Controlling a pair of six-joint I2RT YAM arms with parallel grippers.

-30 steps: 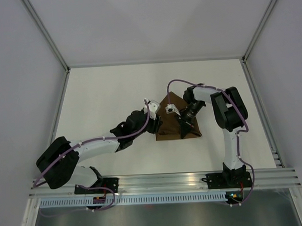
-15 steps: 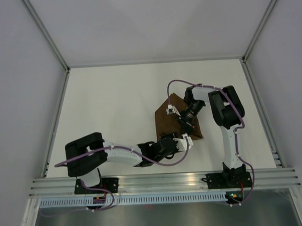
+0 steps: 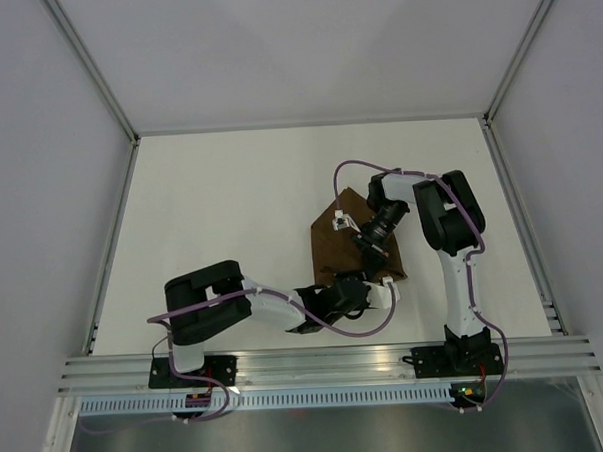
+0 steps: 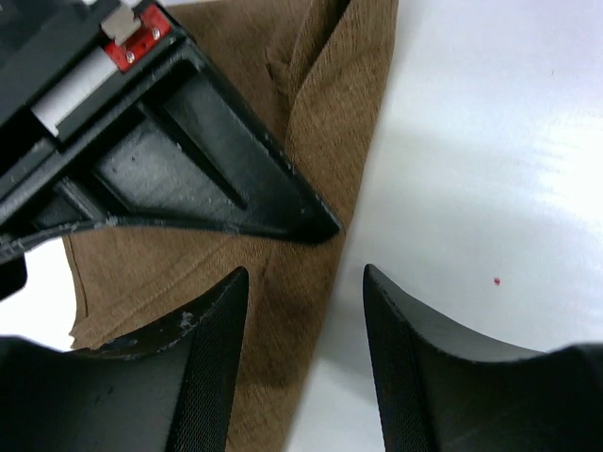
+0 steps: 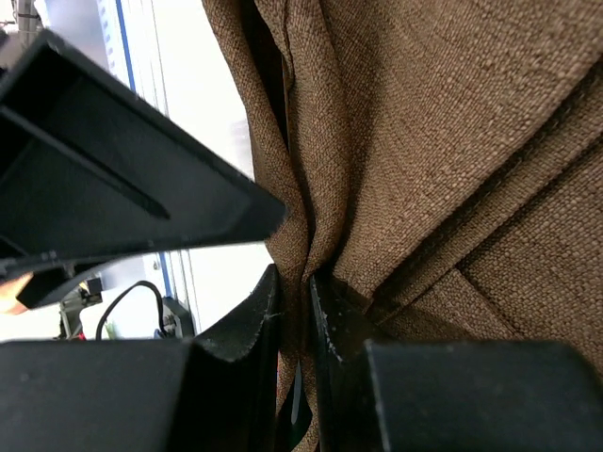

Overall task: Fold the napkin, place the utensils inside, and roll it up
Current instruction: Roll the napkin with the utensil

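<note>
The brown napkin [image 3: 332, 247] lies partly folded and bunched on the white table. My right gripper [image 3: 373, 253] is shut on a raised fold of it; in the right wrist view the cloth [image 5: 424, 141] is squeezed between the two black fingers [image 5: 252, 320]. My left gripper [image 3: 380, 283] is at the napkin's near right edge. In the left wrist view its jaws are open, one finger over the cloth [image 4: 320, 132] and the other over bare table, holding nothing. The right gripper's finger [image 4: 198, 179] sits just ahead of them. The utensils are out of view.
The white table [image 3: 220, 199] is walled by grey panels on three sides, with an aluminium rail [image 3: 327, 360] at the near edge carrying both arm bases. The left arm's elbow [image 3: 209, 290] lies low across the near left. A small red speck [image 4: 497, 281] marks the table.
My left arm has swung from the napkin's left side round to its near right edge, with its jaws opening a little wider. The right gripper keeps its grip in the same place.
</note>
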